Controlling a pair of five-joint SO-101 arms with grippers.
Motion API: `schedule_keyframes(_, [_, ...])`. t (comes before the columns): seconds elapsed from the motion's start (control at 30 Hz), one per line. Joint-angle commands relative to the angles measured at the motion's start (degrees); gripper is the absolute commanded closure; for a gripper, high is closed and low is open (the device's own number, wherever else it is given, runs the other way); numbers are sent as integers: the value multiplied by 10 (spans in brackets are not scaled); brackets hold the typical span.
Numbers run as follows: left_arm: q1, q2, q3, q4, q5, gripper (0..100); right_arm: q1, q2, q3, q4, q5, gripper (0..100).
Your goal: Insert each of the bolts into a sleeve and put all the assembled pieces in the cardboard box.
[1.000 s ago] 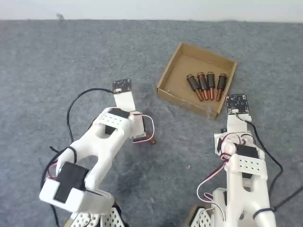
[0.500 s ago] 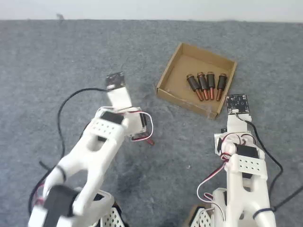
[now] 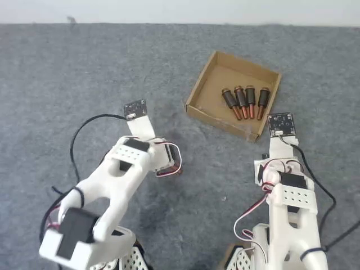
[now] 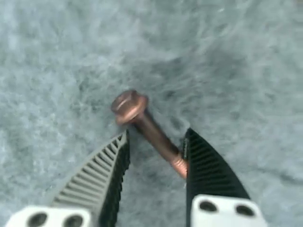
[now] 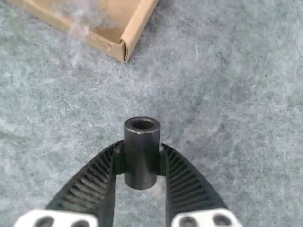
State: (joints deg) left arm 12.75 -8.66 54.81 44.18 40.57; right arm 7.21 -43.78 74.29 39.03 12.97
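I am working the pick-up of the last loose bolt (image 4: 142, 120), which is lying on the grey carpet (image 3: 84, 67) slantwise between the spread fingers of the left gripper (image 4: 157, 135): its hex head is sitting just past one fingertip, and its plain end is resting against the inner face of the other finger. Nothing is clamped there yet. The right gripper (image 5: 140, 153) is pinching the dark sleeve (image 5: 141, 139) upright between its ribbed pads, with the open bore facing out beyond the fingertips and a corner of the cardboard box (image 3: 224, 73) lying on past them. Four assembled pieces (image 3: 244, 102) are lying side by side in that box. I am judging that the skew is the trouble here. Closing now would be twisting the shank or squeezing it out, so I am thinking of turning the wrist until the fingers are standing square across the shank, then closing near the head. That would be leaving the shank free for the bore.
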Motion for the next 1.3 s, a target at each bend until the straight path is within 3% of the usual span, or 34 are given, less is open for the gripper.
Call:
schedule_keyframes(0.0, [-5, 18, -43, 16, 4, 826, -5, -21, -5, -6, 10, 992])
schedule_keyframes(0.23, [-7, 56, -74, -4, 4, 844, -5, -21, -4, -7, 10, 992])
schedule_keyframes(0.37, [-15, 68, -93, 1, -4, 992, -5, -22, -3, -8, 10, 992])
schedule_keyframes(0.53, [-16, 61, -98, 34, -81, 989, -5, -22, -3, -9, 7, 992])
schedule_keyframes(0.73, [-29, -44, -79, 86, -194, 989, -10, -26, 2, -12, 4, 992])
schedule_keyframes(0.87, [-112, -98, -23, 16, -224, 988, -59, -28, 1, -22, -12, 992])
schedule_keyframes(1.0, [-191, -105, 11, -76, -225, 988, -105, -27, 4, -68, -113, 992])
schedule_keyframes(1.27, [-205, -101, 15, -103, -225, 988, -190, -27, 4, -178, -105, 992])
